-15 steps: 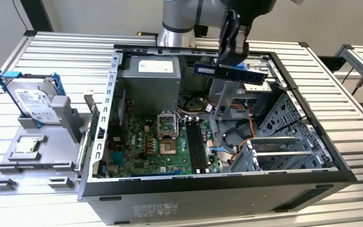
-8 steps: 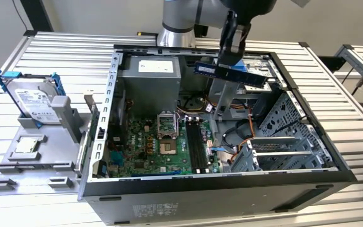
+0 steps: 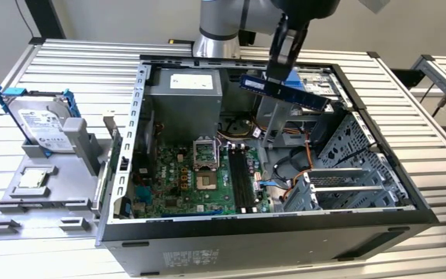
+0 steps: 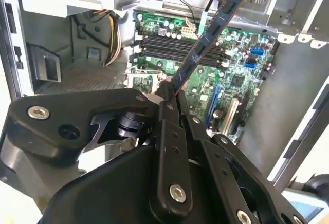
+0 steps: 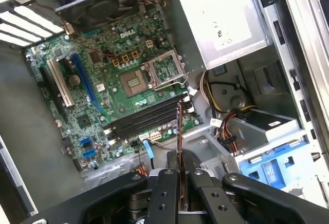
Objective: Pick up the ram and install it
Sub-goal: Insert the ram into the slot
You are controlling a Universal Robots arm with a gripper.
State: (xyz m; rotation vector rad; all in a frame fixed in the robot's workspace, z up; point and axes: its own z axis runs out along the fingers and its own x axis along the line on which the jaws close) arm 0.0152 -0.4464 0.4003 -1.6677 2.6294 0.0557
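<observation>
The ram (image 3: 285, 92) is found clamped near its middle in the closed gripper (image 3: 279, 72), aloft over the open computer case (image 3: 246, 247), with the black memory slots (image 3: 241, 174) well below the gripper; careful levelling and lengthwise alignment with a slot is judged necessary.

the ram (image 3: 304, 97) was a thin long dark-blue circuit stick with a pale sticker, clamped near its middle by the gripper (image 3: 279, 72), hanging tilted above the open computer case (image 3: 269, 216), not seated; in the second wrist view it slanted over the black slots (image 4: 169, 44)
</observation>
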